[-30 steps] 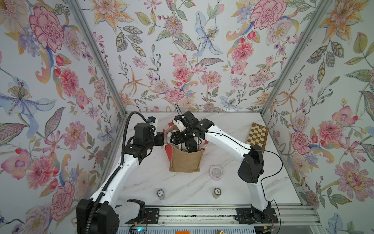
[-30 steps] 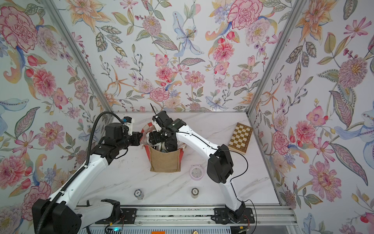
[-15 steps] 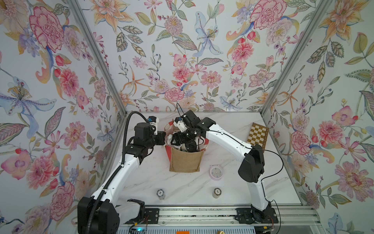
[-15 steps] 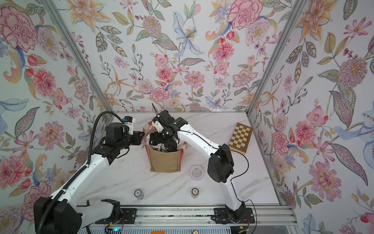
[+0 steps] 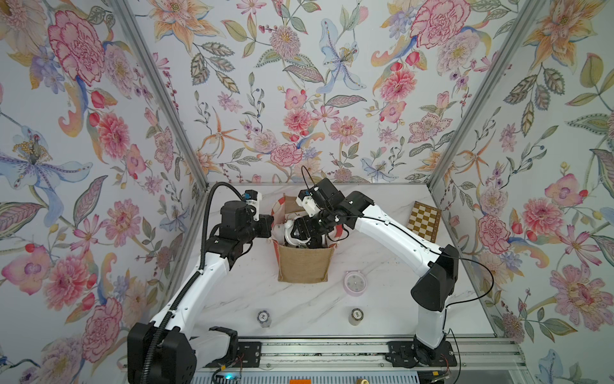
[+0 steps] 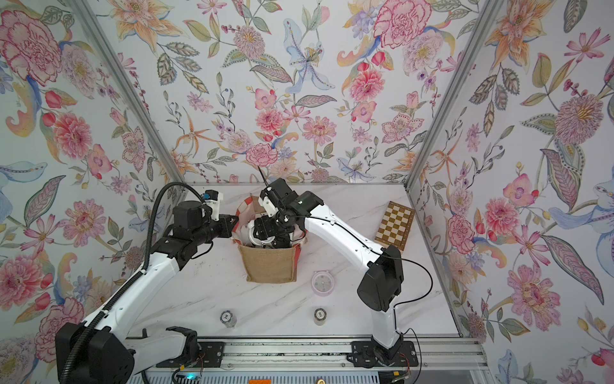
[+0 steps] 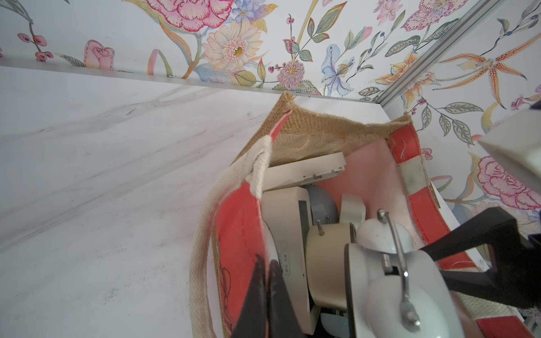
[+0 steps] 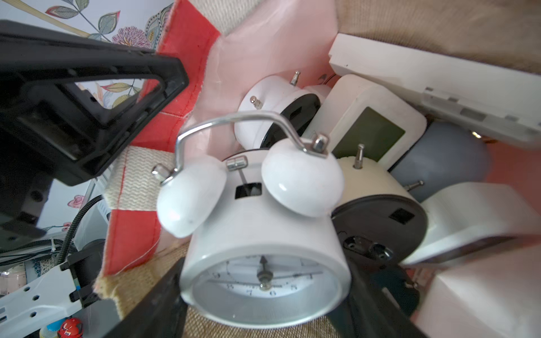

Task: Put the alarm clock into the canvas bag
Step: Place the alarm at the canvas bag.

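- Change: right gripper [image 8: 263, 292] moved a little up and to the right; stays clamped on alarm clock [image 8: 263, 248], low in canvas bag [image 5: 304, 266] mouth, above other clocks [image 8: 377, 137].
- Left gripper [image 7: 268, 281] pressed together on bag rim, holding it open.
- Release looks next.

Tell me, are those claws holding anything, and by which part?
The right gripper clasps the white alarm clock by its body's sides; the left gripper pinches the bag by its red side edge.

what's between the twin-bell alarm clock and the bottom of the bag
other clocks already in the canvas bag: a cream round clock and a white digital clock lie right beside the white twin-bell alarm clock, so it will likely rest on that pile
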`<state>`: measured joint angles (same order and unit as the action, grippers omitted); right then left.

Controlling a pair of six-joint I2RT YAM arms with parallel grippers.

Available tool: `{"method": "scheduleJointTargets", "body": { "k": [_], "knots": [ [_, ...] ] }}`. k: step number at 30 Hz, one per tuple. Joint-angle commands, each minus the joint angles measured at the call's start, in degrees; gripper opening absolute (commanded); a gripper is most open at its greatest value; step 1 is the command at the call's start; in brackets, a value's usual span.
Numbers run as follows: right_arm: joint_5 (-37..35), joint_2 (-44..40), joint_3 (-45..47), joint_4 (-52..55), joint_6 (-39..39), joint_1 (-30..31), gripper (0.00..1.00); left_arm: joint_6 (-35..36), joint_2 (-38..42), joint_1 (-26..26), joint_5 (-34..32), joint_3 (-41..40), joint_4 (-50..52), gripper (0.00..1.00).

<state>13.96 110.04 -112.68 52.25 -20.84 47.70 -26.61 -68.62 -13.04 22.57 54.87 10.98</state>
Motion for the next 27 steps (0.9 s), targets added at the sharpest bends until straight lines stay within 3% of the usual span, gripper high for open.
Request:
{"method": "scheduleJointTargets", "body": {
  "k": [1, 6, 11, 15, 19, 27],
  "knots": [
    [-4.9, 1.2, 0.0, 1.4, -0.9, -0.8, 0.51, -0.3, 0.5, -0.2, 2.8, 2.1, -7.6, 0.00],
    [-3.6, 5.2, -4.2, 1.4, -1.3, -0.9, 0.71, -0.7, 0.4, -0.2, 4.2, 2.0, -8.1, 0.00],
    [-3.3, 5.3, -7.3, 1.4, -1.2, -0.3, 0.85, -0.8, 0.7, -0.2, 4.5, 2.0, -8.3, 0.00],
    [-3.9, 3.6, -7.5, 1.3, -0.9, -0.5, 0.90, -1.1, 0.4, -0.2, 4.9, 2.0, -8.8, 0.00],
    [-4.4, 2.0, -7.6, 1.3, -0.4, -0.6, 0.90, -1.2, 0.0, -0.1, 5.2, 2.1, -9.1, 0.00],
    [-4.9, -0.5, -5.0, 1.1, 0.5, -1.5, 0.77, -2.4, -0.5, -0.2, 6.9, 1.8, -11.3, 0.00]
  ]
}}
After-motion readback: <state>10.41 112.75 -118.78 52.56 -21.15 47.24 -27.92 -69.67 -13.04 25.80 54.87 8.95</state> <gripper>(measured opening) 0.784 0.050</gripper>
